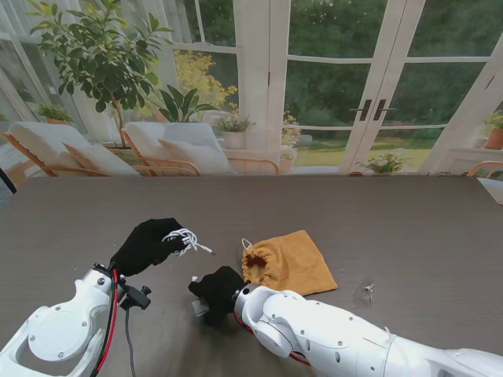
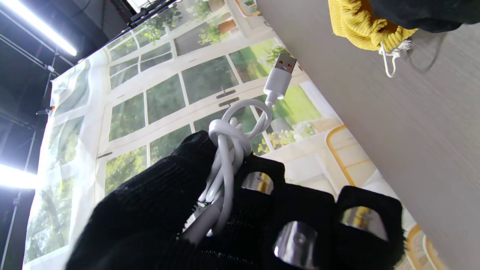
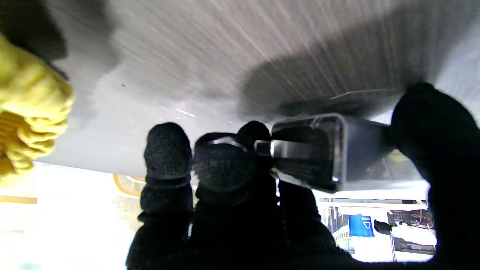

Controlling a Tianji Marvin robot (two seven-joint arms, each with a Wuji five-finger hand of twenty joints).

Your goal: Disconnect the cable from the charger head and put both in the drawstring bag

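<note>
My left hand (image 1: 145, 245) in its black glove is shut on the coiled white cable (image 1: 185, 239), held above the table at the left. In the left wrist view the cable (image 2: 228, 150) is bundled in a knot and its USB plug (image 2: 279, 77) sticks out free, unplugged. My right hand (image 1: 216, 290) is shut on the dark charger head (image 3: 322, 150), close over the table, nearer to me than the bag. The mustard drawstring bag (image 1: 289, 263) lies flat in the middle, its gathered mouth (image 1: 258, 259) facing left, beside the right hand.
The grey-brown table (image 1: 409, 228) stretches wide around the bag. A small clear object (image 1: 364, 292) lies to the right of the bag. The bag's white drawstring (image 2: 390, 56) trails from its mouth. Glass doors and chairs stand beyond the far edge.
</note>
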